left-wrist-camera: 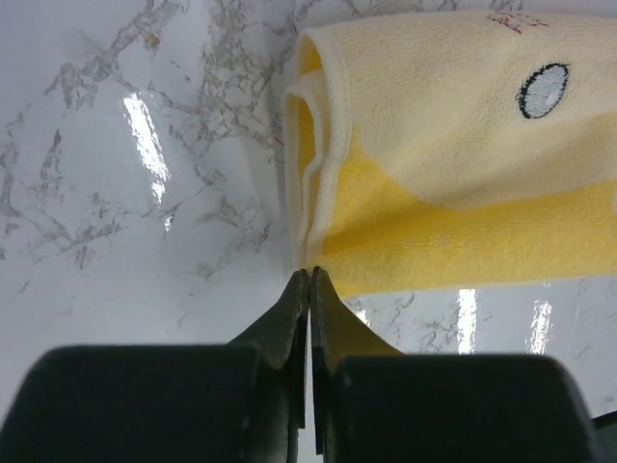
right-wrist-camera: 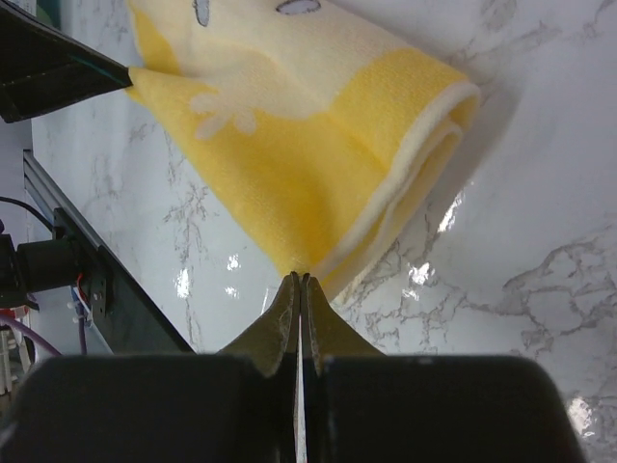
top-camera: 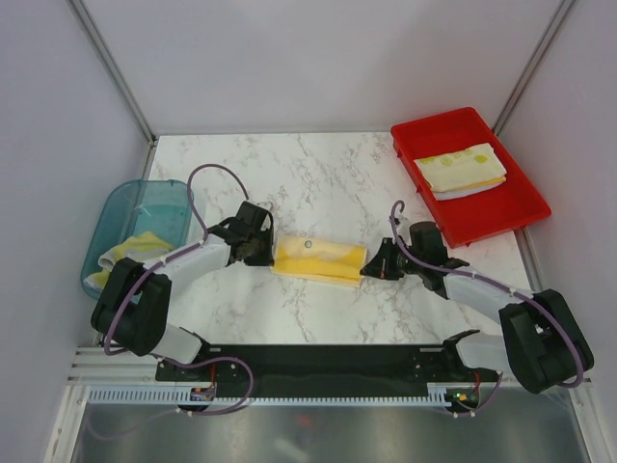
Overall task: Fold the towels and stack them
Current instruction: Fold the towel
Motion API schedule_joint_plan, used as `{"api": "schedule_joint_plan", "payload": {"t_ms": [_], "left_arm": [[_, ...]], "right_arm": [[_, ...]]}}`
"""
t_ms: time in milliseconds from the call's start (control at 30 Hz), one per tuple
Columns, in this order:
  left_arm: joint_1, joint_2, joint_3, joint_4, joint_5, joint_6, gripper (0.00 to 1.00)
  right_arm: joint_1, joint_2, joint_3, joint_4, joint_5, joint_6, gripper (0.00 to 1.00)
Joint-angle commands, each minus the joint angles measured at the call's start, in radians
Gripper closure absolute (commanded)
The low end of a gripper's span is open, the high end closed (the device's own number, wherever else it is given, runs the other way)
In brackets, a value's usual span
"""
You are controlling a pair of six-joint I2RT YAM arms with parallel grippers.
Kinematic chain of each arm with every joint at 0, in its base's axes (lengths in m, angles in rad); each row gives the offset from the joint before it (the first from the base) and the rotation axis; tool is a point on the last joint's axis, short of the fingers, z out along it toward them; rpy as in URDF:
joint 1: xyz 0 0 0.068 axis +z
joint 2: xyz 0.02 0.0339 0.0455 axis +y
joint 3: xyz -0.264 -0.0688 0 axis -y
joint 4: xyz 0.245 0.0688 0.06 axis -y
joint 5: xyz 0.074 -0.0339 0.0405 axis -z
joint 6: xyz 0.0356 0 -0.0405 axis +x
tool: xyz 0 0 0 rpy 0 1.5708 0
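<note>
The folded yellow towel (top-camera: 318, 258) lies flat on the marble table (top-camera: 328, 174) between the arms, with the left gripper (left-wrist-camera: 308, 280) clenched on one end corner and the right gripper (right-wrist-camera: 301, 282) clenched on the opposite end's edge.

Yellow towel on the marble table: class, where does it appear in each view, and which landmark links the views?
Top external: yellow towel at centre, between left pincer and right pincer.
Left wrist: yellow towel upper right, corner at that pincer.
Right wrist: yellow towel upper middle, corner at that pincer.
Shared landmark: the towel's dark oval ring.
</note>
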Motion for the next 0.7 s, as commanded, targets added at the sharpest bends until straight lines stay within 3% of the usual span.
{"api": "schedule_joint_plan", "payload": {"t_ms": [0,100,200,233,267,300,433,567,667], "left_arm": [[0.001,0.017,-0.009,0.014,-0.031,-0.056,0.98],[0.001,0.032,-0.016,0.012,-0.032,-0.072,0.98],[0.001,0.043,-0.012,0.012,-0.032,-0.077,0.98],[0.001,0.036,-0.010,0.009,-0.032,-0.079,0.97],[0.001,0.032,-0.006,0.000,-0.032,-0.080,0.94],[0.001,0.026,0.002,-0.014,-0.031,-0.079,0.83],[0.003,-0.004,0.097,-0.101,-0.101,-0.069,0.61],[0.001,-0.032,0.200,-0.186,-0.144,-0.062,0.56],[0.000,-0.038,0.229,-0.174,-0.075,-0.060,0.56]], "right_arm": [[0.009,-0.015,-0.097,0.147,0.014,0.122,1.00],[0.020,0.008,-0.188,0.263,0.010,0.196,0.98],[0.029,0.034,-0.208,0.309,0.011,0.215,0.90],[0.030,0.033,-0.208,0.315,0.001,0.215,0.83],[0.029,0.027,-0.205,0.303,-0.003,0.205,0.80],[0.029,0.018,-0.188,0.283,0.002,0.199,0.78],[0.029,-0.082,-0.124,0.121,0.039,0.144,0.57],[0.029,-0.154,-0.061,-0.068,0.126,0.100,0.53],[0.029,-0.137,-0.038,-0.090,0.123,0.121,0.62]]}}
